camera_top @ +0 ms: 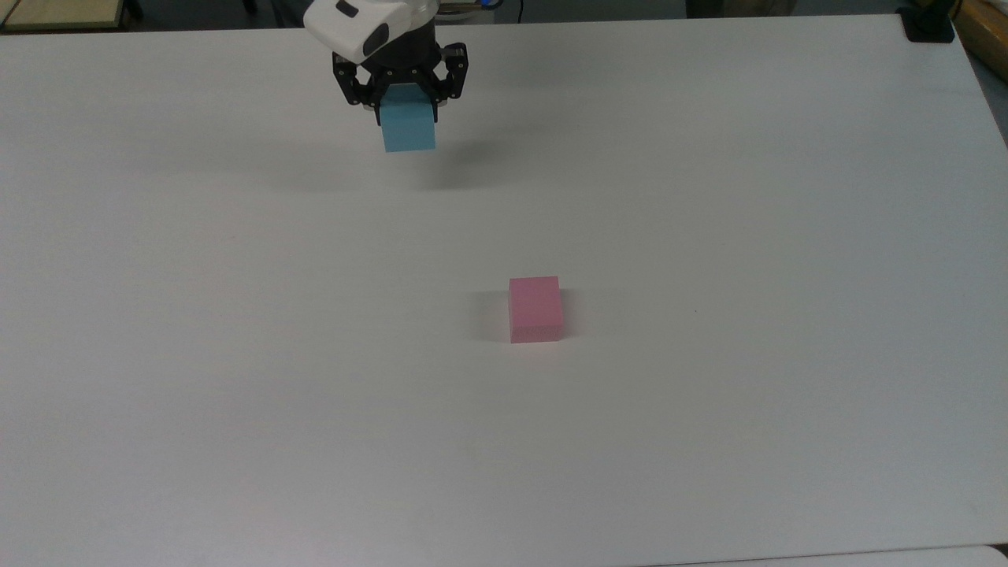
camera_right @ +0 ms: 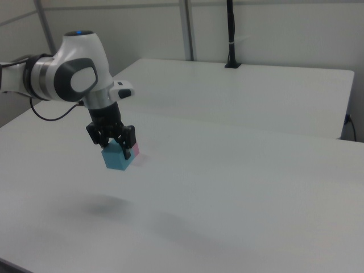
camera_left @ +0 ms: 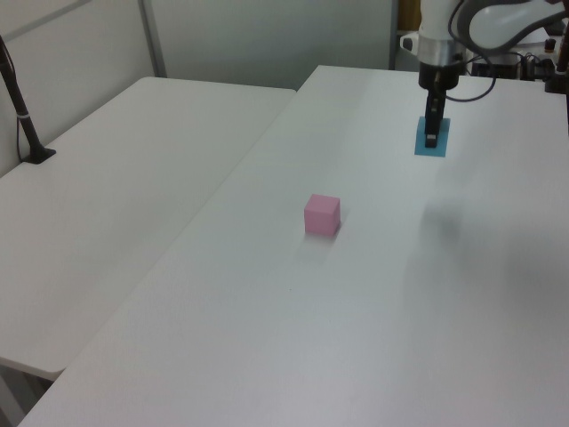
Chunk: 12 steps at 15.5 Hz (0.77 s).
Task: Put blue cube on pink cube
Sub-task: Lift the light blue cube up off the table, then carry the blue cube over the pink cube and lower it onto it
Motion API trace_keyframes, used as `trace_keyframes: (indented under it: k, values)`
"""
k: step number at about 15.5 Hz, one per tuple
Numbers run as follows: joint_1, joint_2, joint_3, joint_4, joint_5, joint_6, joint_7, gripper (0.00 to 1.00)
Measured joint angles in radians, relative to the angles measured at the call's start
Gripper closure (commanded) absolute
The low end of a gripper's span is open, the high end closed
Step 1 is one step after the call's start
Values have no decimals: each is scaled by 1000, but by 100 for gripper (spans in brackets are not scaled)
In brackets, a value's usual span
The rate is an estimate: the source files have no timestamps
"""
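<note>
My gripper (camera_top: 407, 101) is shut on the blue cube (camera_top: 408, 127) and holds it in the air above the white table (camera_top: 709, 236), at the top view's upper left. Its shadow lies on the table below. In the left view the gripper (camera_left: 432, 133) and the blue cube (camera_left: 431, 142) hang at the upper right. The right view has the gripper (camera_right: 116, 145) with the blue cube (camera_right: 118, 159) well off the surface. The pink cube (camera_top: 535, 309) rests on the table near the middle, apart from the gripper. It also sits near the middle of the left view, pink cube (camera_left: 322, 214), and in the right view the pink cube (camera_right: 135, 150) peeks out behind the blue one.
A second white table (camera_left: 116, 205) adjoins on the left view's left. A black post (camera_left: 22, 116) stands on it near the edge. A black mount (camera_top: 928, 24) sits at the top view's upper right corner.
</note>
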Motion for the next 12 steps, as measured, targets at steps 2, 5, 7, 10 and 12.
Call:
trace_keyframes:
  k: [2,5,7,10,12]
  values:
    - [0,1,0,32,0,-26,-1,58]
    - [3,12,0,87,0,-52,-1,58]
    - [14,40,0,147,1,-90,1,58]
    - [39,120,1,255,3,-118,24,58]
    - [67,168,2,295,3,-118,63,58]
